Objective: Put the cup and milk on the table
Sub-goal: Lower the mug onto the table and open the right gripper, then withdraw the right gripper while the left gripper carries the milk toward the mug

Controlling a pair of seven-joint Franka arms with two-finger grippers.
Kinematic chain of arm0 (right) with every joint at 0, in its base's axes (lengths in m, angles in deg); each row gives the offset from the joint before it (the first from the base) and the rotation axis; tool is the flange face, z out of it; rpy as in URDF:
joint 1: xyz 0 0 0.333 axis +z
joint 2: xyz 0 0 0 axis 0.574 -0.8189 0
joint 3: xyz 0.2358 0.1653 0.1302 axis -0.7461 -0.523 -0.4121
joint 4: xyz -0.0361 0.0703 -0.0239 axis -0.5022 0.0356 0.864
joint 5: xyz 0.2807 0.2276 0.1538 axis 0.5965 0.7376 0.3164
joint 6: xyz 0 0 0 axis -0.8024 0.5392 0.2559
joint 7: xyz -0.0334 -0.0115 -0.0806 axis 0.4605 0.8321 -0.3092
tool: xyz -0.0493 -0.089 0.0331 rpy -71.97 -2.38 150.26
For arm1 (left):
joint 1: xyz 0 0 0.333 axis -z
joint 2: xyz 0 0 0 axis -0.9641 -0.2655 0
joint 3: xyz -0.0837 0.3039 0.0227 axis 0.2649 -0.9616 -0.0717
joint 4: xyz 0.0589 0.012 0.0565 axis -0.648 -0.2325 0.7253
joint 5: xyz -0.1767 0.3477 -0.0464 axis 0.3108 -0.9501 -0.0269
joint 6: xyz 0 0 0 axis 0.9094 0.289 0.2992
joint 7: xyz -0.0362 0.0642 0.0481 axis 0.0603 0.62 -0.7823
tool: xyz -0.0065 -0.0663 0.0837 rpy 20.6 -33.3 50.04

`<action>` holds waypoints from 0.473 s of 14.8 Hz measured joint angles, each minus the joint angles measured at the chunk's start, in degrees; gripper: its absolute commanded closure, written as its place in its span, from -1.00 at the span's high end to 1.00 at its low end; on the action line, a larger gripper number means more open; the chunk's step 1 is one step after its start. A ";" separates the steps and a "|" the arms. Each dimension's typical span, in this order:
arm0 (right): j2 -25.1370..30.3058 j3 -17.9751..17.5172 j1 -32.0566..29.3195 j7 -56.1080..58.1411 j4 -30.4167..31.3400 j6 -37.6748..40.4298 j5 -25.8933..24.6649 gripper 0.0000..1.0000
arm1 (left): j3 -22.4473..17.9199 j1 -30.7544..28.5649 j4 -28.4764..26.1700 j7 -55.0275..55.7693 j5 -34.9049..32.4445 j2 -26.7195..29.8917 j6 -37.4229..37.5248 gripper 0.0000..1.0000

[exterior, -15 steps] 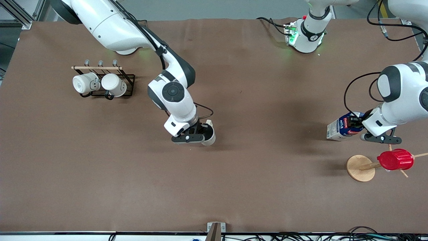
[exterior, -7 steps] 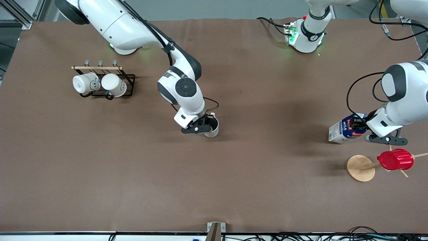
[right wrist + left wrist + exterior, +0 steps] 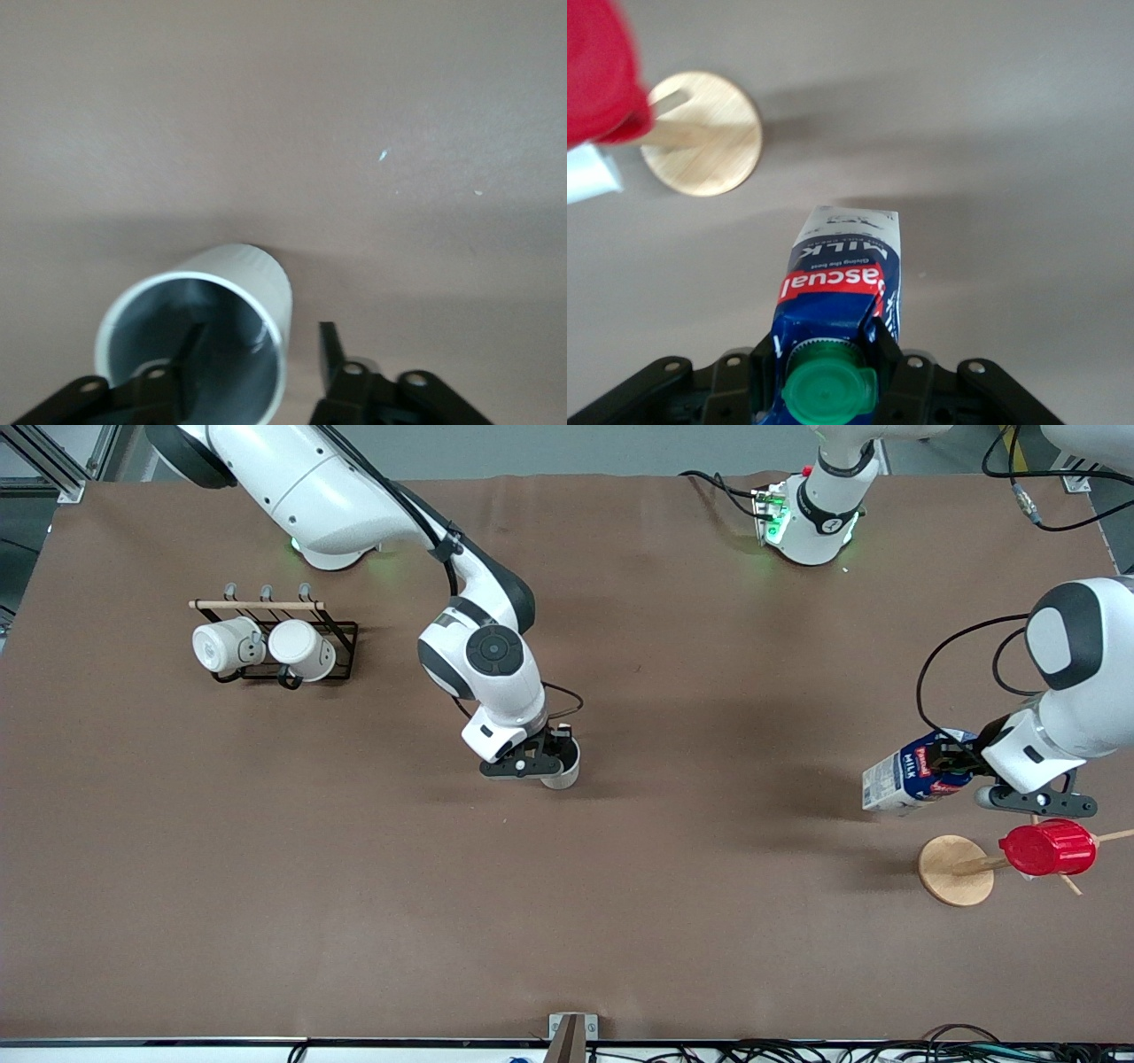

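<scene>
The beige cup stands upright on the brown table near its middle. My right gripper is open at its rim. In the right wrist view one of my fingers is inside the cup, the other is outside with a gap to the wall, and the gripper straddles that wall. My left gripper is shut on the top of the blue-and-white milk carton, held well above the table toward the left arm's end. Its green cap sits between the closed jaws of the left gripper.
A wooden stand carrying a red ribbed cup is just nearer the camera than the carton; both also show in the left wrist view, stand and cup. A black rack with two white mugs stands toward the right arm's end.
The right arm carried the cup a little farther from the camera and lowered it; its gripper has opened since. The left arm shifted toward its end of the table, and the carton rose higher.
</scene>
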 measured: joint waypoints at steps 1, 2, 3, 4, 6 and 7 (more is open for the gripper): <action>1.49 -0.01 -0.37 -0.57 -0.42 1.12 -0.05 1.00 | 1.50 0.41 0.47 2.41 0.01 0.00 0.09 -0.65; 3.53 -0.01 -1.11 -0.85 -0.90 3.49 -0.11 1.00 | 3.30 0.65 0.90 5.13 0.01 -0.01 0.14 -0.66; 6.15 0.01 -2.35 -0.95 -1.37 6.66 -0.17 1.00 | 5.20 0.82 1.28 7.95 0.01 -0.02 0.17 -0.67; 9.12 0.01 -4.17 -0.97 -1.68 10.10 -0.24 1.00 | 7.01 0.90 1.61 10.52 0.01 -0.02 0.19 -0.67; 15.65 0.01 -9.70 -0.28 -1.99 16.06 -0.42 1.00 | 10.41 1.02 2.11 15.31 0.01 -0.05 0.24 -0.69; 18.65 0.04 -12.72 1.68 -2.03 18.20 -0.44 1.00 | 11.80 1.09 2.34 17.28 0.01 -0.06 0.48 -0.69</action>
